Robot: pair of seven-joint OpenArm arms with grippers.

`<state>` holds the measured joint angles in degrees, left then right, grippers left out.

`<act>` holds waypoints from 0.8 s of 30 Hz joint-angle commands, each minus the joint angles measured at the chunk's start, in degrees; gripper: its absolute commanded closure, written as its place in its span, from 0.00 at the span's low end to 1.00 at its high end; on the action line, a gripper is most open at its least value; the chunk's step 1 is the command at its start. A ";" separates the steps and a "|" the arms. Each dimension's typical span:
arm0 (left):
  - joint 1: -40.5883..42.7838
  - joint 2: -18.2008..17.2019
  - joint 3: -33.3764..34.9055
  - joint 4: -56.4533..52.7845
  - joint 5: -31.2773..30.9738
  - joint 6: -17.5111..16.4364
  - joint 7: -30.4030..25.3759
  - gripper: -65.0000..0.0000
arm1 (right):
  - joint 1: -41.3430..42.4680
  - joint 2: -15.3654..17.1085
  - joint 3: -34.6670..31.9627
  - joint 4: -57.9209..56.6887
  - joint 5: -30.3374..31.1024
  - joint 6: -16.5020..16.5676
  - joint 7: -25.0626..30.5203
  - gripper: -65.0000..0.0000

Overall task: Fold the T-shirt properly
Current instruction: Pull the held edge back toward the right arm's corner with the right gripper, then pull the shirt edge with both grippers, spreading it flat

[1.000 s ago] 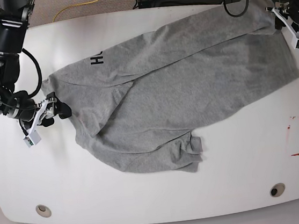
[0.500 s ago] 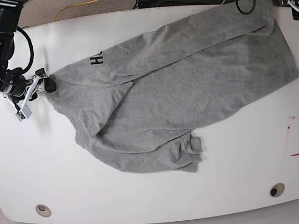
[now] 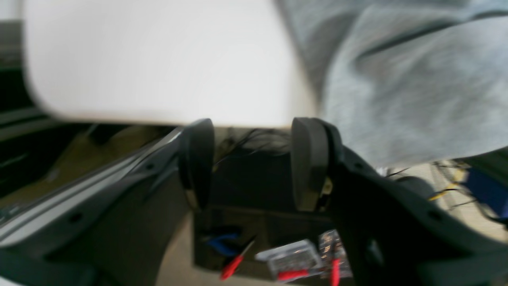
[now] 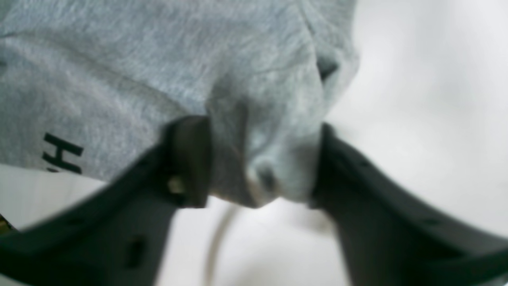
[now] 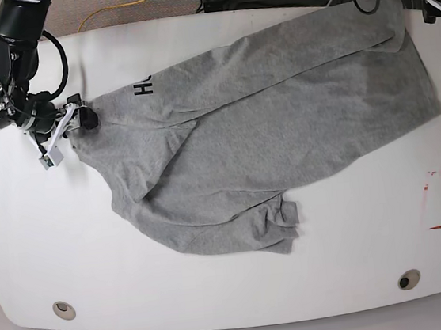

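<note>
White table [image 5: 219, 292] (floor cables [image 5: 112, 14]).

We count one T-shirt [image 5: 272, 127], one table [image 5: 219, 292], two grippers, and perhaps two round holes near its front edge.

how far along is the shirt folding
Early. Done: the T-shirt is roughly doubled over lengthwise, but crooked and rumpled. In hand: the right tool has a bunched fabric edge between its fingers; the left tool is open off the table's edge. Left: straightening and the remaining folds.
</note>
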<state>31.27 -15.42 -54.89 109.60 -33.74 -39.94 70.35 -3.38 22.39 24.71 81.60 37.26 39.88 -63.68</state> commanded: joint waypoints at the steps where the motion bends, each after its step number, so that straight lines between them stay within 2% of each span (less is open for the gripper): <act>1: 0.51 0.61 -0.53 0.86 0.20 -0.06 -0.59 0.55 | 0.70 0.95 0.30 0.90 0.68 0.12 0.52 0.73; 5: 0.51 2.72 2.45 0.86 0.37 -0.06 -0.59 0.55 | 0.52 1.04 0.30 0.90 0.68 0.12 0.52 0.95; 14: -2.74 6.41 10.81 0.60 3.98 -0.06 -0.85 0.55 | -2.47 1.56 0.57 2.66 0.77 0.12 0.43 0.96; 16: -3.88 6.41 11.42 0.33 4.68 -0.06 -0.85 0.55 | -3.17 1.56 0.57 3.36 0.77 0.12 0.43 0.96; 24: -10.04 5.62 14.67 -6.00 14.35 -0.06 -0.85 0.55 | -6.78 1.56 2.50 5.30 1.21 0.12 0.43 0.96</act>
<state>22.02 -8.62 -40.16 104.27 -20.12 -39.94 70.22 -9.85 22.68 25.45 85.89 37.91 39.88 -63.37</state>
